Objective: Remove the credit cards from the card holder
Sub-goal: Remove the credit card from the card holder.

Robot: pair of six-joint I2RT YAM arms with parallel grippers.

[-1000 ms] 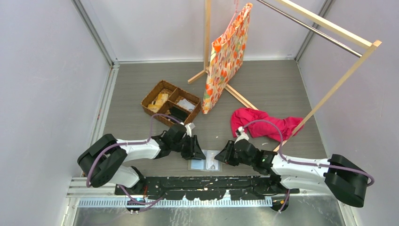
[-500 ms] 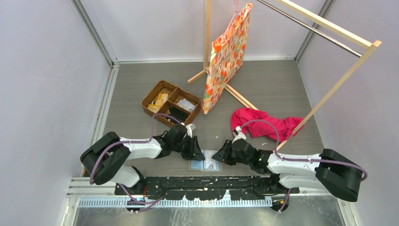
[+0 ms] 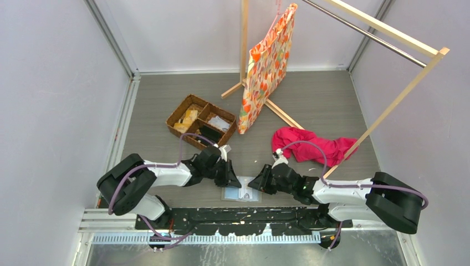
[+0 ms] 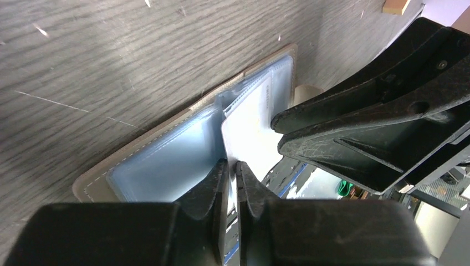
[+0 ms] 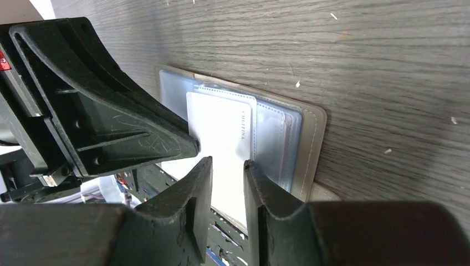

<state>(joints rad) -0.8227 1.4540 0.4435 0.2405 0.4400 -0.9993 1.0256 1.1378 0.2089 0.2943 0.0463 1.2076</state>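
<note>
The card holder (image 3: 242, 194) lies open on the table's near edge, with pale blue sleeves (image 4: 161, 166) and a grey-olive rim (image 5: 311, 133). A whitish credit card (image 4: 249, 130) sticks partly out of a sleeve toward the near edge; it also shows in the right wrist view (image 5: 219, 133). My left gripper (image 3: 231, 182) is at the holder's left side, its jaws (image 4: 233, 166) pinched on the card's edge. My right gripper (image 3: 256, 184) is at the holder's right side, its jaws (image 5: 228, 163) narrowly open over the card. The two grippers' tips nearly meet above the card. Other cards are hidden.
A brown wicker divided basket (image 3: 200, 121) stands behind the left gripper. A red cloth (image 3: 313, 147) lies behind the right arm. A floral bag (image 3: 266, 66) hangs from a wooden rack (image 3: 388, 34) at the back. A black rail (image 3: 244, 219) runs along the near edge.
My right gripper has moved left, up to the card holder and over the card. My left gripper has stayed at the holder's left side.
</note>
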